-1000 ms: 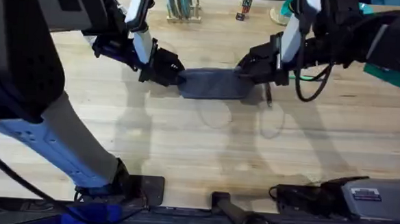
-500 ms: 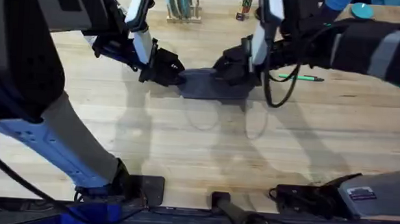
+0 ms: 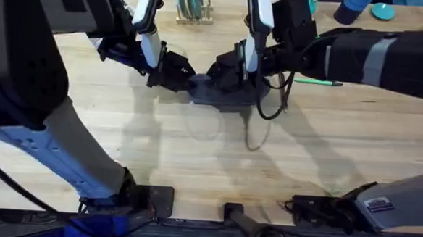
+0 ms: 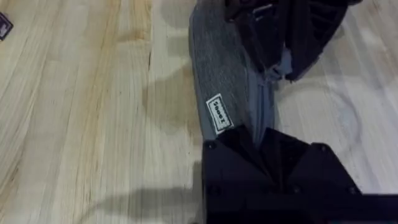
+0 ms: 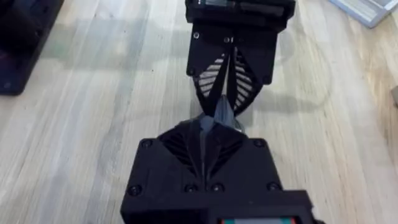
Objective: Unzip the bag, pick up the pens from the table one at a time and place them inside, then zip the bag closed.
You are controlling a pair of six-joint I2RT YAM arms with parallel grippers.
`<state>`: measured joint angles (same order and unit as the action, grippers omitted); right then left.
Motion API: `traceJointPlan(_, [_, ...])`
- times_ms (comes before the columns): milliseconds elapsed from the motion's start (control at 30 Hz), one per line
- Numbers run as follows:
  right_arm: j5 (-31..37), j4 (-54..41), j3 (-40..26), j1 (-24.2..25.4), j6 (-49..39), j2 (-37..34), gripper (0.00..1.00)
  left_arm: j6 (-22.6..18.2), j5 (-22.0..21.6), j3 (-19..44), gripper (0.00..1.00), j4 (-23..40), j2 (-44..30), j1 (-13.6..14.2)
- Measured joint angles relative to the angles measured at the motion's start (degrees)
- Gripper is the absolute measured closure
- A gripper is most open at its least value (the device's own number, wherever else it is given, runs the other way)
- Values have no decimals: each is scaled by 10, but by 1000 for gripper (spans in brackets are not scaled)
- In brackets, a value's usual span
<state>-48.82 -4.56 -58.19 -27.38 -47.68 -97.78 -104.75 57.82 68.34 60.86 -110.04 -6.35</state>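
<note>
The blue-grey bag point(image 3: 231, 95) lies lengthwise on the wooden table point(image 3: 195, 161). My left gripper point(image 3: 183, 78) is shut on the bag's left end; in the left wrist view its fingers point(image 4: 267, 155) clamp the fabric just past the white label point(image 4: 218, 112). My right gripper point(image 3: 225, 72) sits over the bag's left half, close to the left gripper, and is shut on the zipper pull point(image 4: 281, 62). In the right wrist view the two grippers face each other with a sliver of bag point(image 5: 208, 121) between them. A green pen point(image 3: 316, 82) lies right of the bag.
A rack of plates point(image 3: 190, 5) and small blocks point(image 3: 259, 5) stand at the back edge. Teal items point(image 3: 380, 10) sit at the back right. The right arm's cable point(image 3: 270, 103) loops down over the bag's right end. The table's near half is bare wood.
My right gripper has slid left along the bag, from its right end to near the left gripper. The green pen has come out from under the right arm. The left gripper has held still.
</note>
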Motion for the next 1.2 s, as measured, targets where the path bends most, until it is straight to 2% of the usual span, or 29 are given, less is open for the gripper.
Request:
traceJointPlan(500, [43, 38, 0, -32, 23, 0, 970, 0, 0, 0, 958, -3, 0, -3])
traceJointPlan(1200, [42, 74, 0, -39, 32, -18, 970, 0, 0, 0, 958, -6, 0, -3])
